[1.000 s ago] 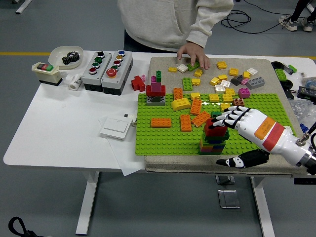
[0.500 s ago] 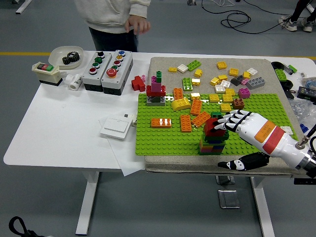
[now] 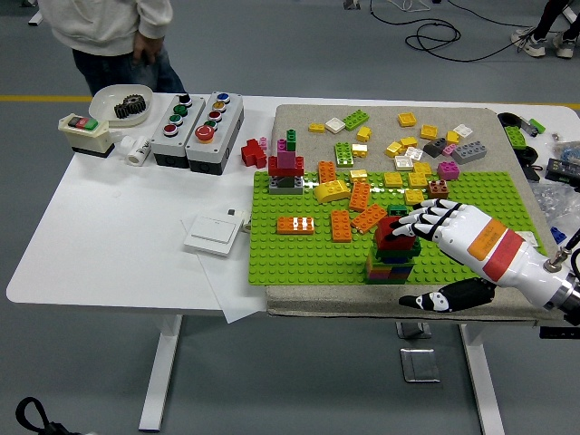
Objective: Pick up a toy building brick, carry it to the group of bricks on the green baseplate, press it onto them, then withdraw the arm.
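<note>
A stack of bricks stands on the green baseplate near its front edge, with a red brick on top. My right hand reaches in from the right. Its fingers lie stretched over the red brick and touch its top. The thumb hangs apart, below the mat's front edge, so the hand grips nothing. Orange bricks lie loose on the plate left of the stack. The left arm is out of view.
A small red, pink and grey brick tower stands at the plate's back left. Several loose bricks lie on the grey mat behind. Two button boxes, a white switch plate and a bowl are on the left. A person stands at top left.
The person took the hand off the mat and walked left along the far side. My right hand stays in place with its fingers on the red brick.
</note>
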